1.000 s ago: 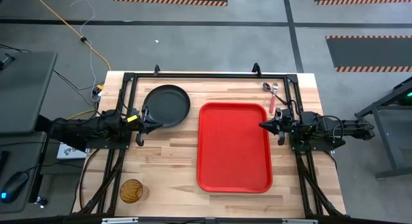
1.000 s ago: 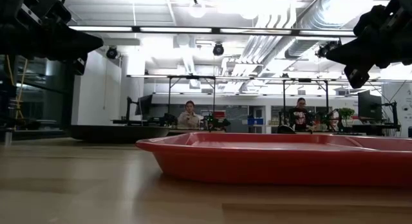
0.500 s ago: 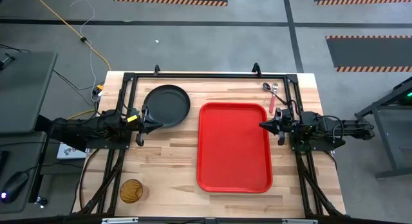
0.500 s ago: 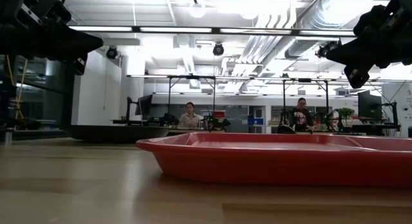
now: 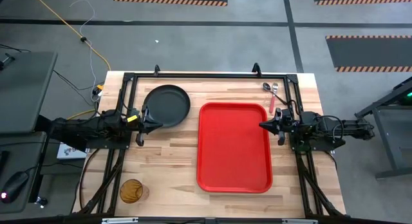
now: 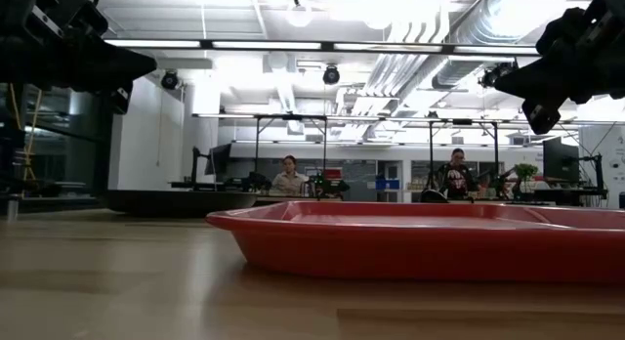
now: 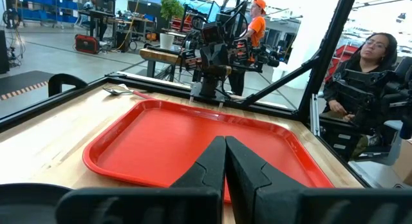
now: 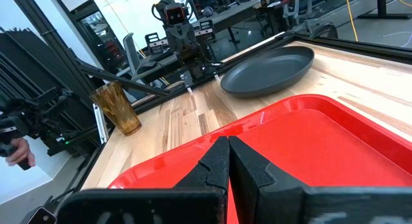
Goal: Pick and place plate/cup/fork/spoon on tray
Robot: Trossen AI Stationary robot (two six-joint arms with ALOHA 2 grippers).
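The red tray (image 5: 234,147) lies flat in the middle of the table. The dark plate (image 5: 167,104) rests on the wood at the far left, and the amber cup (image 5: 131,191) stands upright at the near left corner. The fork (image 5: 272,102) with its pinkish handle and the spoon (image 5: 266,87) lie together at the far right, beyond the tray's corner. My left gripper (image 5: 145,121) hovers shut at the table's left edge beside the plate. My right gripper (image 5: 265,125) hovers shut at the tray's right rim. Both point level across the tray.
A black metal frame (image 5: 206,75) runs along the table's far, left and right edges. Bare wood lies between the plate and the cup. People sit and stand in the room beyond the table (image 7: 367,63).
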